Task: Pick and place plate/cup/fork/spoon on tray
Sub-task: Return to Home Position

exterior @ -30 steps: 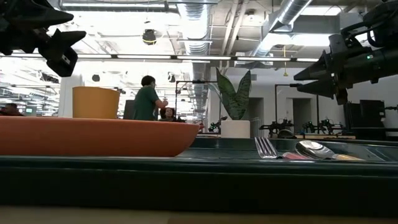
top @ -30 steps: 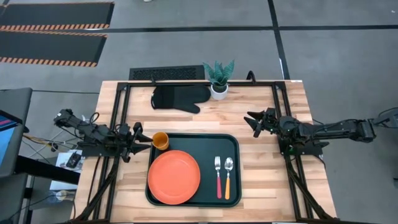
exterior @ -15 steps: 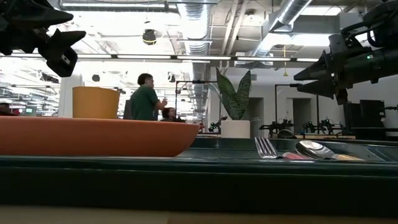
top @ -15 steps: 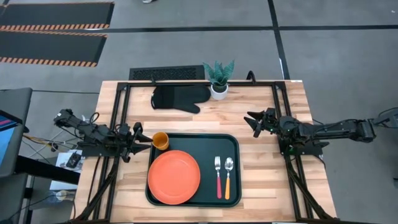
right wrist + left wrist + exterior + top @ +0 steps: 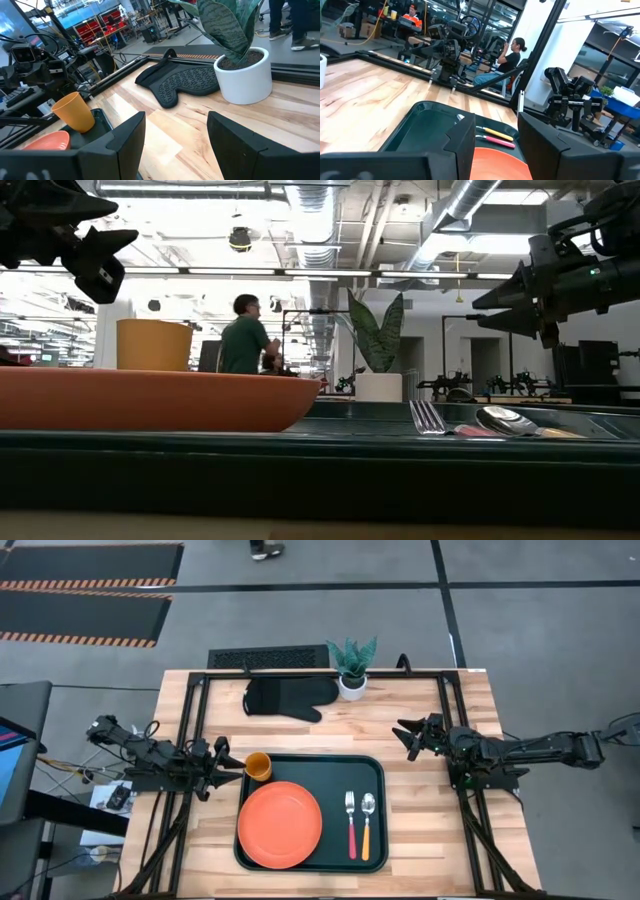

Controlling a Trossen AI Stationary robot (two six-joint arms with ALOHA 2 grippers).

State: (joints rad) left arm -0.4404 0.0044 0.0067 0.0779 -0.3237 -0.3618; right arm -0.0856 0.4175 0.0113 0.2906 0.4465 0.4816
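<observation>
The dark green tray (image 5: 375, 772) lies at the table's near middle. On it rest the orange plate (image 5: 280, 824) at the left, the orange-yellow cup (image 5: 258, 766) upright in the far left corner, and the fork (image 5: 351, 822) and spoon (image 5: 367, 824) side by side at the right. My left gripper (image 5: 232, 768) hovers open just left of the cup, above the table. My right gripper (image 5: 405, 737) hovers open right of the tray's far right corner. Neither touches anything.
A black oven mitt (image 5: 288, 698) and a white pot with a green plant (image 5: 352, 683) lie at the table's far side. Black frame rails (image 5: 195, 730) run along the left and right of the table. A person (image 5: 245, 340) moves in the room behind.
</observation>
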